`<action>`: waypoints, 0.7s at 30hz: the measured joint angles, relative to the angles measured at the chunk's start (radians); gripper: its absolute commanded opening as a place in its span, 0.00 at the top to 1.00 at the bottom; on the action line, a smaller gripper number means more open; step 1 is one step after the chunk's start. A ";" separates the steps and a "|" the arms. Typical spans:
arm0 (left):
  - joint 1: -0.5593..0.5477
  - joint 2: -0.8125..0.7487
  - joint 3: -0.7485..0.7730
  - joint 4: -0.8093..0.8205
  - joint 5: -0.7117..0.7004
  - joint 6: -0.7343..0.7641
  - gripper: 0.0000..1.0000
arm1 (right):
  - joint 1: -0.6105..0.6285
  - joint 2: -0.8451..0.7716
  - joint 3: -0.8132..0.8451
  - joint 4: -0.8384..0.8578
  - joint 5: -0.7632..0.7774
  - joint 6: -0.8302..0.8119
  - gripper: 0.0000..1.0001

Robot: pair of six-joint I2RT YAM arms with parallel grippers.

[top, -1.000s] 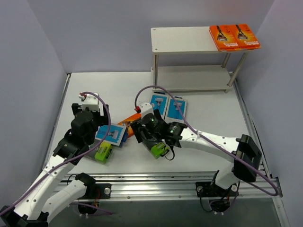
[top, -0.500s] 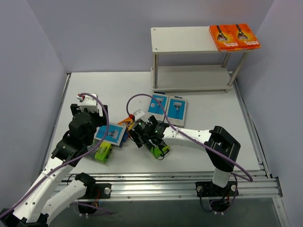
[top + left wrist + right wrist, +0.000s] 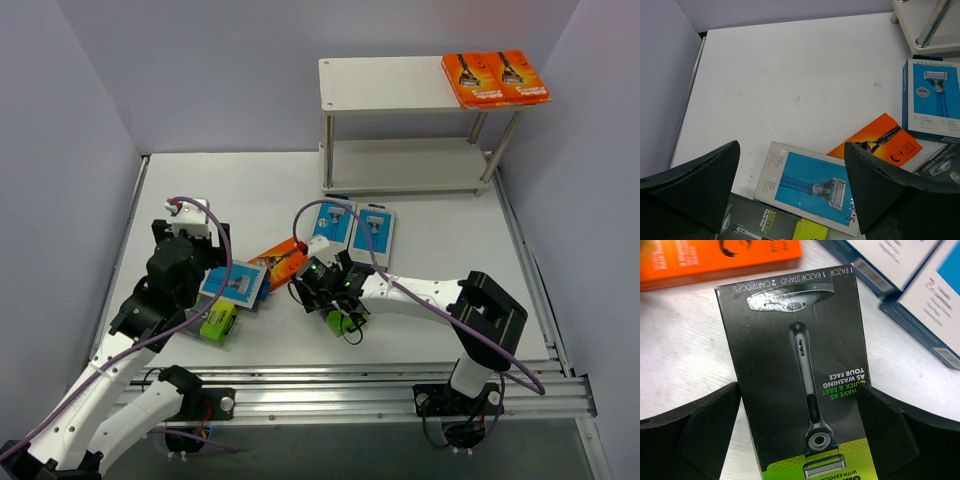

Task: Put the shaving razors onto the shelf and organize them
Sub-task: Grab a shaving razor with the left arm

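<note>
On shelf (image 3: 380, 85): two orange packs (image 3: 495, 78). Table (image 3: 440, 270): one orange (image 3: 278, 262), three blue (image 3: 372, 230), two black (image 3: 217, 325). Both jaws spread.

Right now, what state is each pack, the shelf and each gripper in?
shelf, upright.
two orange packs, on its top board.
third orange pack, on the table.
two blue packs, on the table.
third blue pack, on the table.
left black pack, on the table.
left gripper, open.
right gripper, open, straddling right black pack.

table (image 3: 220, 190): shelf (image 3: 385, 83), six razor packs (image 3: 372, 230) | shelf top: two orange packs (image 3: 495, 78)
</note>
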 measured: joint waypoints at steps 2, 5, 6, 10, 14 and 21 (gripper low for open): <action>0.000 0.001 0.000 0.000 0.001 -0.001 0.06 | -0.019 -0.039 -0.039 0.002 -0.005 0.019 0.07; 0.000 0.003 0.000 0.000 0.002 -0.002 0.06 | -0.049 -0.092 -0.091 0.001 -0.013 0.052 0.09; 0.000 0.005 0.000 0.000 0.002 -0.002 0.06 | -0.060 -0.108 -0.105 0.001 -0.018 0.063 0.09; 0.000 0.016 0.000 0.000 0.006 -0.003 0.06 | -0.100 -0.156 -0.132 -0.026 -0.042 0.102 0.11; 0.000 0.025 0.000 0.000 0.010 -0.008 0.06 | -0.117 -0.172 -0.120 -0.084 -0.044 0.132 0.14; 0.000 0.034 0.000 0.000 0.016 -0.009 0.06 | -0.122 -0.170 0.031 -0.132 -0.044 0.123 0.18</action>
